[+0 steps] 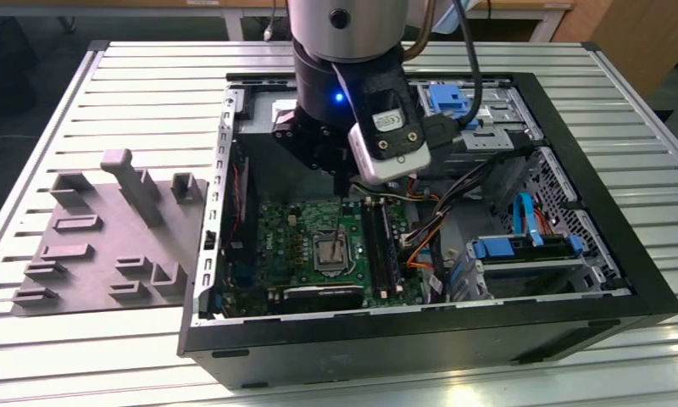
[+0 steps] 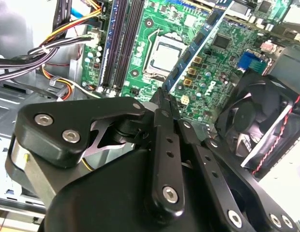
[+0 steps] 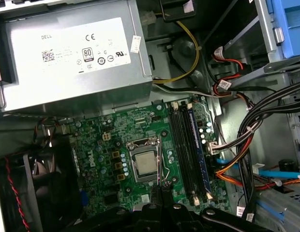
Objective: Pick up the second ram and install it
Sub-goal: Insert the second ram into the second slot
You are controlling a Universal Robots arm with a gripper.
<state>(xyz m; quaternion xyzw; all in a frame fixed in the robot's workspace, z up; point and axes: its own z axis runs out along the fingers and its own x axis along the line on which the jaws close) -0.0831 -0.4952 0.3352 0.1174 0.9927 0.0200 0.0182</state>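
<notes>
Inside the open computer case (image 1: 610,297), the fingers (image 2: 165,96) are closed on the second ram (image 2: 198,46), which juts out from their tips above the green motherboard (image 3: 116,130), beside its processor socket (image 3: 144,163) and the black memory slots (image 3: 181,145); one installed module (image 3: 198,145) sits there, and cable bundles (image 3: 247,130) run just beyond.
</notes>
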